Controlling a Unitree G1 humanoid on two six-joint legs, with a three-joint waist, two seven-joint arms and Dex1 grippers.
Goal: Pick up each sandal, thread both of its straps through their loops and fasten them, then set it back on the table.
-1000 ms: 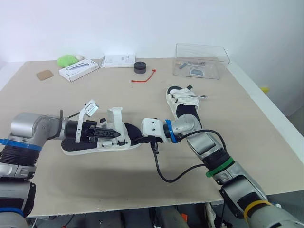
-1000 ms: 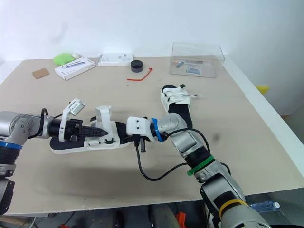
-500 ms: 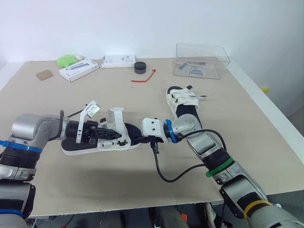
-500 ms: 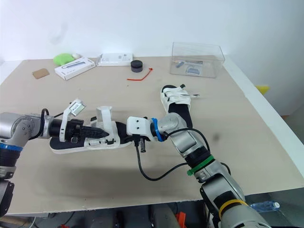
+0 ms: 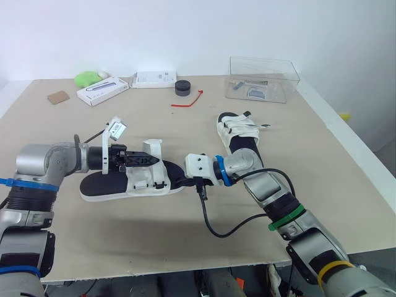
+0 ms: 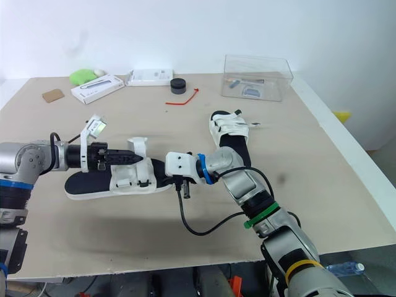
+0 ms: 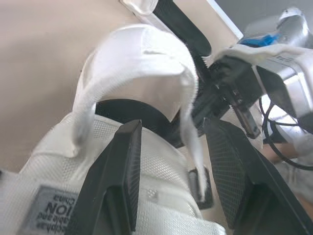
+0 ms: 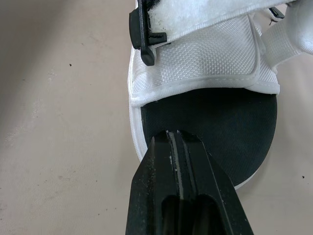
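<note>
Above the sandal (image 5: pixel 133 184), left gripper (image 5: pixel 143 159) has lifted, parted around its strap (image 5: pixel 153 147), ready for threading; right gripper (image 8: pixel 179 137), closed, rests on the sole (image 8: pixel 220 117).

- The left arm (image 5: pixel 43 164) comes in from 8 o'clock, bent at the elbow, with its forearm running level toward 3 o'clock.
- The left gripper (image 5: pixel 146 159) points toward 3 o'clock. In the left wrist view its two black fingers (image 7: pixel 120 181) stand well apart.
- The right arm (image 5: pixel 272 195) enters from 5 o'clock and reaches toward 10 o'clock, the wrist turned toward 9 o'clock.
- The right gripper (image 8: pixel 177 137) points toward 9 o'clock and sits low. Its two fingers press flat together with no gap between them.
- The two grippers face each other tip to tip, near but apart.
</note>
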